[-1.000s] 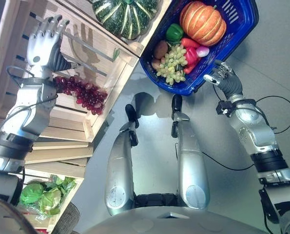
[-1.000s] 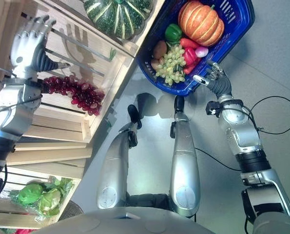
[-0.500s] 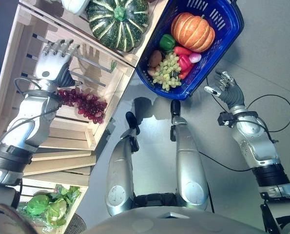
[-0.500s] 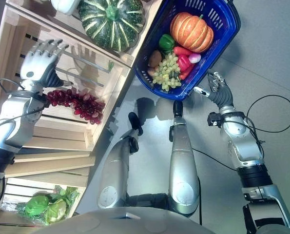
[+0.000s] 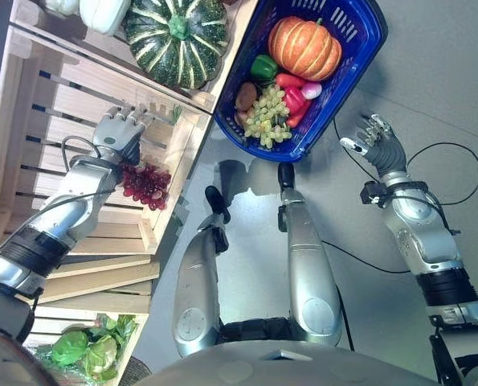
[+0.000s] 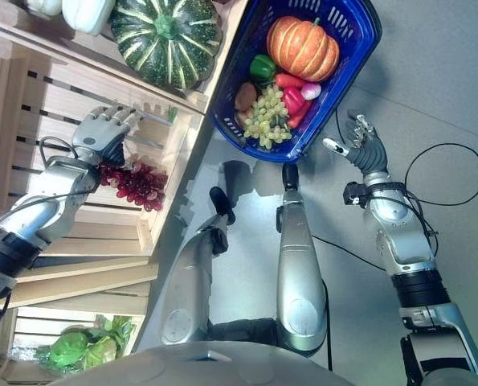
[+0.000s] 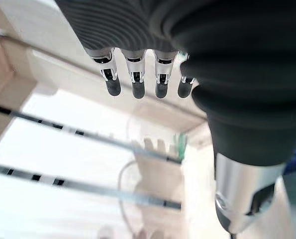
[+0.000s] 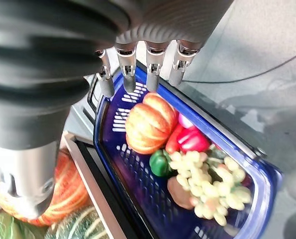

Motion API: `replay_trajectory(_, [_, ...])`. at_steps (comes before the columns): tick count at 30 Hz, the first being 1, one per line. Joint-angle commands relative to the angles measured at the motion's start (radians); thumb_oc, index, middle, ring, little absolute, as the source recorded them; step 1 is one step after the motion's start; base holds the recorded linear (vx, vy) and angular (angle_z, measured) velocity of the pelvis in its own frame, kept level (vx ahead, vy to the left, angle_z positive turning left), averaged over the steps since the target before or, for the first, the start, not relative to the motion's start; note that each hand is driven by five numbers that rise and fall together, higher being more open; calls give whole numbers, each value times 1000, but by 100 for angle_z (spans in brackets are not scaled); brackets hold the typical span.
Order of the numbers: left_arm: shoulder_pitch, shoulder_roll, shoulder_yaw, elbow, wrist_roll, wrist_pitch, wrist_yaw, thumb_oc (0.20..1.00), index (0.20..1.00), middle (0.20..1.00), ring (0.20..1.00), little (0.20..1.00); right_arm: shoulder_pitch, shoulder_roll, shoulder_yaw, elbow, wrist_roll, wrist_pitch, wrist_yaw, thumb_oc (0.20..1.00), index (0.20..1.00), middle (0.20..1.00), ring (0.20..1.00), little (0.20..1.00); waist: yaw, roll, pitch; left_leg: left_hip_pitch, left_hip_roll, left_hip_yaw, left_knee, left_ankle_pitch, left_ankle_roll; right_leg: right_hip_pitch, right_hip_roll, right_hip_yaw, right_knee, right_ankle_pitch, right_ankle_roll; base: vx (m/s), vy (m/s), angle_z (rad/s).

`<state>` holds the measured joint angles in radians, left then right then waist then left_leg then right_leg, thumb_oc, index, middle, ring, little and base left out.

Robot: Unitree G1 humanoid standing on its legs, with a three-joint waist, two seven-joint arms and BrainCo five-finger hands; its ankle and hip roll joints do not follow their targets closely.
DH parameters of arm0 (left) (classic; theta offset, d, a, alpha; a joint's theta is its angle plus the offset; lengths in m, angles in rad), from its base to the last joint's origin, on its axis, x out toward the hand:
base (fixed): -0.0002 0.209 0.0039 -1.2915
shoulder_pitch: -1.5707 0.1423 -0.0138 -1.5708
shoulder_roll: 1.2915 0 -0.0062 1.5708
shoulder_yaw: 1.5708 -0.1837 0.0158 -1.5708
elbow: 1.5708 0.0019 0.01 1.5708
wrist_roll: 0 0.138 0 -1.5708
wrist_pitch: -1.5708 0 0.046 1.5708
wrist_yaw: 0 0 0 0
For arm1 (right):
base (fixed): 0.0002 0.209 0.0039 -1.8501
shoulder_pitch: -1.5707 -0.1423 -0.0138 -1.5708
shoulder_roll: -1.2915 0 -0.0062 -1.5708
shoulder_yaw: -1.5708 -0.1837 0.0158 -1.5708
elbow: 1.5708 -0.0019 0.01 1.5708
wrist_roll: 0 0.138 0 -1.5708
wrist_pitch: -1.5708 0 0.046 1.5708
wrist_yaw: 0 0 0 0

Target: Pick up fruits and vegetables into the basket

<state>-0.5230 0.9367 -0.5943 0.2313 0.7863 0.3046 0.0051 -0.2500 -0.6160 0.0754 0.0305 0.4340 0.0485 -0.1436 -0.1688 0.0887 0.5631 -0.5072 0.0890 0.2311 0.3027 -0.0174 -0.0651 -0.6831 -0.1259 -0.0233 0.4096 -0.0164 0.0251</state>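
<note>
Red grapes (image 5: 146, 183): lay in the open wooden crate (image 5: 38, 121), against its front wall, just below the left hand; judged the next item for the basket.
Left hand (image 5: 118, 135): hung inside the crate just above the bunch, fingers straight and relaxed, holding nothing; in its wrist view the dark tips pointed at bare slats, so it looked poised to reach rather than gripping.
Basket (image 5: 359, 48): blue, on the floor beside the crate, near enough for a short carry; it held an orange pumpkin (image 5: 304, 47), a green pepper (image 5: 263, 67), red peppers (image 5: 291, 90), green grapes (image 5: 264, 117) and a brown piece I could not identify.
Right hand (image 5: 375, 145): hovered over the floor just beside the basket's rim, fingers loosely spread, empty; probably kept clear as the idle hand.
Striped squash (image 5: 174, 36): sat on the crate's top, apart from the hand.
Leafy greens (image 5: 86, 350): in a lower crate, partly cut off.
Hard to tell: whether the left hand touched the grapes; pale items at the top edge were cropped.
</note>
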Motion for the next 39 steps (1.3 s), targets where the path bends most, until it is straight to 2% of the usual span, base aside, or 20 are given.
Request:
replay_trajectory(1, [19, -36, 0, 71, 45, 68, 11, 1000, 1000, 1000, 1000, 1000, 3, -40, -33, -79, 27, -58, -10, 1000, 1000, 1000, 1000, 1000, -40, 19, -43, -83, -29, 51, 47, 22, 20, 1, 7, -53, 13, -3, 45, 2, 18, -8])
replay_trajectory(7, [12, -97, -8, 196, 46, 86, 40, 1000, 1000, 1000, 1000, 1000, -2, -38, -35, -96, 18, -57, -12, 1000, 1000, 1000, 1000, 1000, -51, 16, -43, -103, -23, 61, 52, 24, 17, -31, 15, -44, 26, -2, 42, 1, 18, -4])
replay_trajectory(14, [25, -176, -12, 312, 44, 118, -18, 1000, 1000, 1000, 1000, 1000, -15, -37, -40, -112, 2, -39, -9, 1000, 1000, 1000, 1000, 1000, -60, 26, -43, -113, -26, 62, 49, 30, 12, -53, 15, -35, 32, -1, 39, 3, 22, -1])
replay_trajectory(18, [20, -232, -9, 416, 42, 113, 39, 1000, 1000, 1000, 1000, 1000, -40, -41, -35, -111, 0, -25, -15, 1000, 1000, 1000, 1000, 1000, -65, 26, -43, -120, -26, 64, 52, 33, 10, -63, 15, -32, 37, -3, 34, 0, 9, 0])
replay_trajectory(28, [8, -298, -20, 575, 53, 93, 119, 1000, 1000, 1000, 1000, 1000, -64, -62, -38, -111, -4, -17, -15, 1000, 1000, 1000, 1000, 1000, -77, 36, -43, -146, -27, 67, 51, 43, 3, -103, 20, -23, 51, -4, 27, -3, 27, -2])
replay_trajectory(29, [8, -314, -25, 600, 57, 94, 133, 1000, 1000, 1000, 1000, 1000, -64, -60, -31, -106, -8, -24, -17, 1000, 1000, 1000, 1000, 1000, -79, 36, -43, -135, -29, 55, 59, 19, -8, -92, 22, -16, 61, -30, 33, 43, 34, -5])
replay_trajectory(32, [6, -329, -32, 646, 133, 103, 187, 1000, 1000, 1000, 1000, 1000, -73, -64, -26, -103, -11, -33, -18, 1000, 1000, 1000, 1000, 1000, -80, 36, -43, -148, -30, 53, 63, 20, -8, -107, 26, -13, 65, -30, 31, -16, 15, -1])
replay_trajectory(33, [1, -331, -30, 651, 146, 108, 203, 1000, 1000, 1000, 1000, 1000, -80, -65, -27, -104, -11, -35, -18, 1000, 1000, 1000, 1000, 1000, -81, 35, -43, -167, -28, 66, 57, 44, 1, -127, 25, -18, 57, -4, 23, -82, 4, 0])
replay_trajectory(35, [-6, -336, -40, 671, 217, 146, 220, 1000, 1000, 1000, 1000, 1000, -87, -69, -20, -108, -7, -39, -24, 1000, 1000, 1000, 1000, 1000, -81, 34, -43, -180, -24, 65, 63, 45, 1, -142, 28, -15, 65, -5, 22, -27, 9, 0])
replay_trajectory(36, [-6, -343, -48, 697, 263, 169, 243, 1000, 1000, 1000, 1000, 1000, -88, -68, -14, -102, -8, -48, -26, 1000, 1000, 1000, 1000, 1000, -80, 31, -43, -174, -24, 51, 74, 21, -10, -134, 31, -11, 75, -30, 29, 0, 0, 0])
replay_trajectory(39, [-10, -353, -57, 745, 380, 219, 252, 1000, 1000, 1000, 1000, 1000, -96, -65, -6, -97, -9, -66, -36, 1000, 1000, 1000, 1000, 1000, -77, 26, -43, -192, -23, 44, 79, 20, -10, -151, 33, -13, 81, -31, 29, -29, -13, 0])
